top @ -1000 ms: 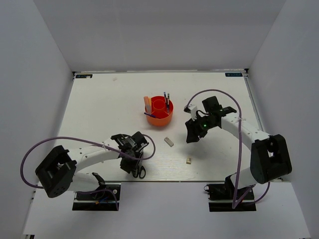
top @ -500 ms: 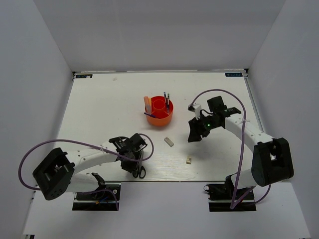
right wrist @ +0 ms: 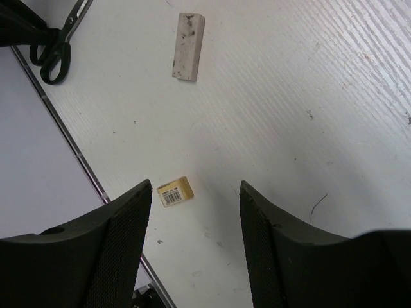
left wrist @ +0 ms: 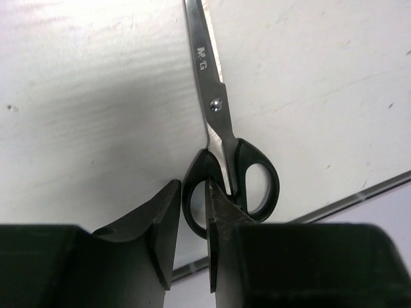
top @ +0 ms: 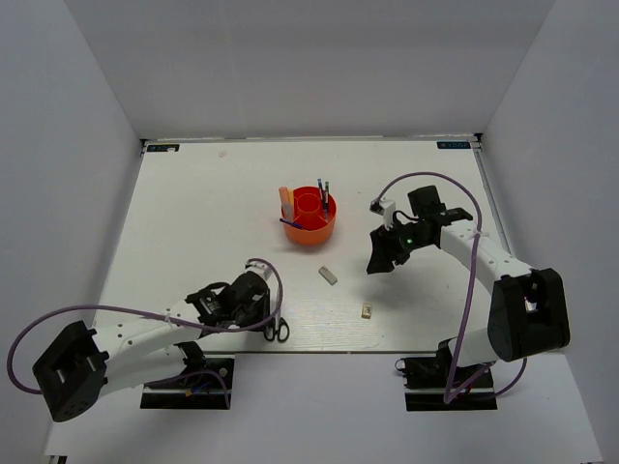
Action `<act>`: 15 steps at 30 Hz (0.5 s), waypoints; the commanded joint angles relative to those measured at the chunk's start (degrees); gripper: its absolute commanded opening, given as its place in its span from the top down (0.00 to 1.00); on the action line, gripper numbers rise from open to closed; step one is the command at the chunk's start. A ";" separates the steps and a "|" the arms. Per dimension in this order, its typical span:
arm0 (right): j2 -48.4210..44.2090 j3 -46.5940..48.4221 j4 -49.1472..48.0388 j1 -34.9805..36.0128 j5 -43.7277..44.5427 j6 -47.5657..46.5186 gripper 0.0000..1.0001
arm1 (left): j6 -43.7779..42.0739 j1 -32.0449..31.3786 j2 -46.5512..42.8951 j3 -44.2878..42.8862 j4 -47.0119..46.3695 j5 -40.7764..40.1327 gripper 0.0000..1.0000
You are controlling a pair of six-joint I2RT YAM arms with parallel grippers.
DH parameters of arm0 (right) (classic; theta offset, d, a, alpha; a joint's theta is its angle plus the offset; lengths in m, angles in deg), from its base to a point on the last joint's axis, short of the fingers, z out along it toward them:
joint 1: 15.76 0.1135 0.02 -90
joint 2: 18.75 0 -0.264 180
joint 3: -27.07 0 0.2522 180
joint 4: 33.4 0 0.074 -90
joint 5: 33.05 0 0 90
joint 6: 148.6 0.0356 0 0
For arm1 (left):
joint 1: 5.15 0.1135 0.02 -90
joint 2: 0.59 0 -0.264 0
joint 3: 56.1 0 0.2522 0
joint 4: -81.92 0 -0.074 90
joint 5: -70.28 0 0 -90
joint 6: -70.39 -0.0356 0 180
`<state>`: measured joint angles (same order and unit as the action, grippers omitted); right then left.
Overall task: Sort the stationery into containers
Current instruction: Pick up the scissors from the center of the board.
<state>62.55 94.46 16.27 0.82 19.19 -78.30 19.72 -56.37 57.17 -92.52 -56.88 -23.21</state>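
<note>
The black-handled silver scissors (top: 275, 332) lie flat at the table's near edge. In the left wrist view the scissors (left wrist: 221, 135) point away. My left gripper (left wrist: 191, 192) (top: 263, 321) is at the handles, jaws a narrow gap apart. One fingertip (left wrist: 215, 192) sits inside the left loop, and the loop's rim lies between the fingers, unclamped. My right gripper (top: 379, 261) (right wrist: 196, 192) is open and empty above the table. The beige cube (right wrist: 174, 191) (top: 368, 311) lies near its left finger. The whitish eraser (top: 328, 275) (right wrist: 189, 47) lies between the cube and the orange tub (top: 311, 232), which holds upright pens (top: 324, 198).
The table's metal near edge (left wrist: 359, 192) runs right behind the scissors' handles and also shows in the right wrist view (right wrist: 70, 141). White walls enclose the table on three sides. A pale orange item (top: 285, 201) stands in the tub's left side.
My left arm has swung back toward the near edge and its gripper has come in behind the scissors' handles. My right gripper has shifted slightly right. The scissors have shifted slightly right; the other stationery has stayed put.
</note>
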 commanded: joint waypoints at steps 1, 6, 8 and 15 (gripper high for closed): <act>-1.41 -0.10 -0.22 -0.67 -1.71 0.28 0.40 | 1.62 -2.03 0.87 6.65 1.12 -8.19 0.66; -1.40 0.25 0.05 -1.29 -2.41 0.54 0.40 | 3.73 -6.50 1.74 7.71 2.70 -13.91 0.66; -1.40 0.25 0.13 -1.55 -2.76 0.54 0.40 | 4.78 -7.40 3.32 7.28 3.66 -16.72 0.66; -1.58 0.16 0.22 -2.78 -3.72 0.63 0.40 | 6.63 -12.14 9.47 4.03 8.24 -21.47 0.70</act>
<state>62.55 94.46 16.31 -1.15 17.55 -78.11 25.60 -67.56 61.19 -92.39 -61.86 -40.89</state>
